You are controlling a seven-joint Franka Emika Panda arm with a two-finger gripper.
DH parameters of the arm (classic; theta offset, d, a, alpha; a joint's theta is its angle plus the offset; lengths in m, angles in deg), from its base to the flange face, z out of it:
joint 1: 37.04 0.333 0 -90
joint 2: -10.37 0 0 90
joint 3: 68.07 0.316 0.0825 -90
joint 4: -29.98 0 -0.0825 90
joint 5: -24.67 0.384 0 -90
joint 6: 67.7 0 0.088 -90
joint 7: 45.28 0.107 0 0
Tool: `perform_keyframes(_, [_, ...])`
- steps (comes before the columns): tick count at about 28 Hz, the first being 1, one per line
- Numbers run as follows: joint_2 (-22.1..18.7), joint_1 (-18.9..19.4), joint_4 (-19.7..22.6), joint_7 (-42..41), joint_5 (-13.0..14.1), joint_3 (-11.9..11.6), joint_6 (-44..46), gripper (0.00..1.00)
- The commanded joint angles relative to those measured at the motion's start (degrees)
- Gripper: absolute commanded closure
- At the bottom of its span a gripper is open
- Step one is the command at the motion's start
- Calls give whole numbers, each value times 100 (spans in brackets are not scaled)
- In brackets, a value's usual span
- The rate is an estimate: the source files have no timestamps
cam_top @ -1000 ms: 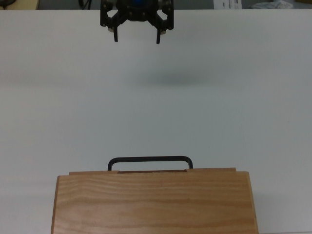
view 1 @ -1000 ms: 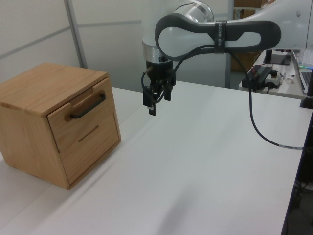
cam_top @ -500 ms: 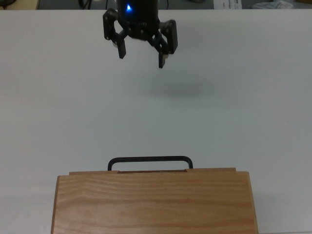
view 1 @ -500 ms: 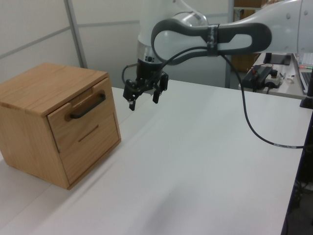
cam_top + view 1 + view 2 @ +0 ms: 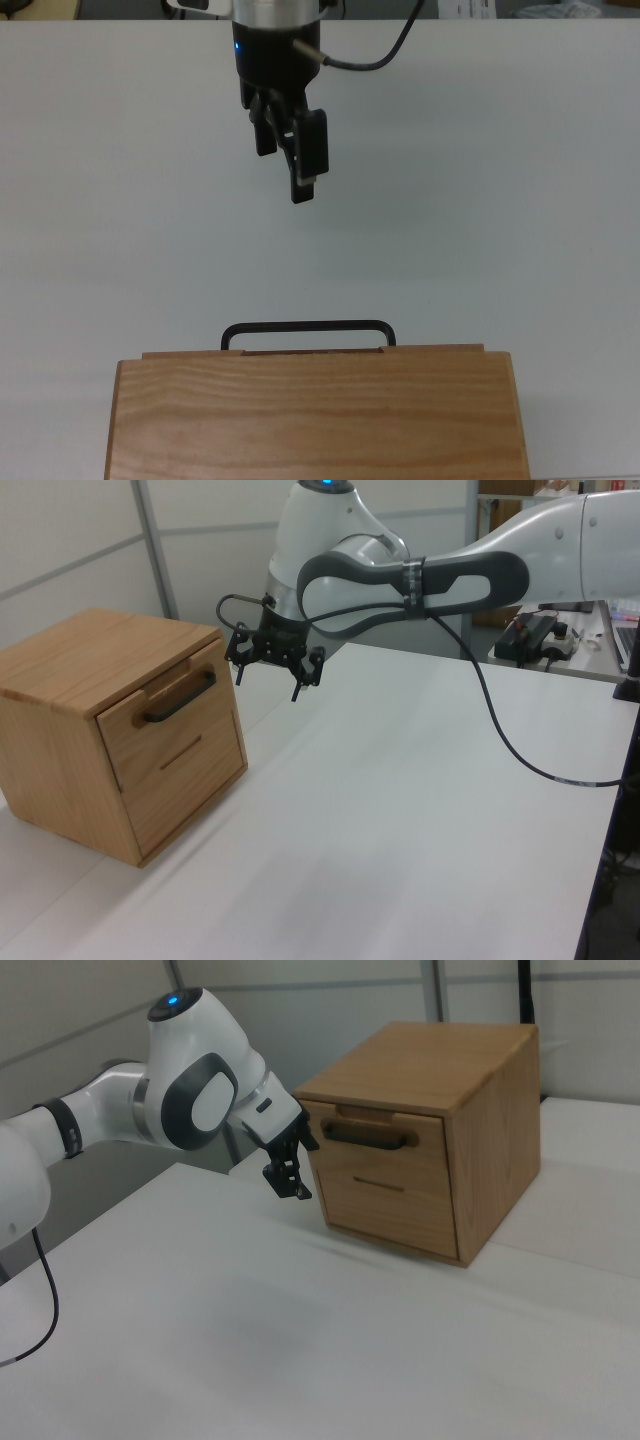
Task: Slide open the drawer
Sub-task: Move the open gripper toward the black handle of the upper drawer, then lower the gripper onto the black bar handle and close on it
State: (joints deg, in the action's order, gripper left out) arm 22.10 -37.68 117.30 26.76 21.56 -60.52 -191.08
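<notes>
White table (image 5: pixel 420 810), office clutter behind. Over the last second we saw the gripper (image 5: pixel 268 666) twist while still pointing mostly down, and move nearer the cabinet. Jaws are spread, holding nothing. The drawer (image 5: pixel 170 720) sits shut ahead of the jaws, its handle (image 5: pixel 180 698) just beyond the fingertips (no contact yet). We judge this as lining up for the grasp; pulling is not yet begun.

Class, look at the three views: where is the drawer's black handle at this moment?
The black handle sits on the upper drawer front, just under the cabinet top; the gripper hovers short of it.
</notes>
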Motion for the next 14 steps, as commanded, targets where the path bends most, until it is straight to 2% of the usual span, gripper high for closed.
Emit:
perform_keyframes(1, [329,73,-311,1101,-120,27,-519,3])
perform_keyframes(4, [532,178,-487,1348,-207,18,-879,3])
perform_keyframes(10, [1128,213,-1013,1760,-637,10,-1433,5])
perform_keyframes(14, [1437,222,-1304,1831,-787,1,-1653,5])
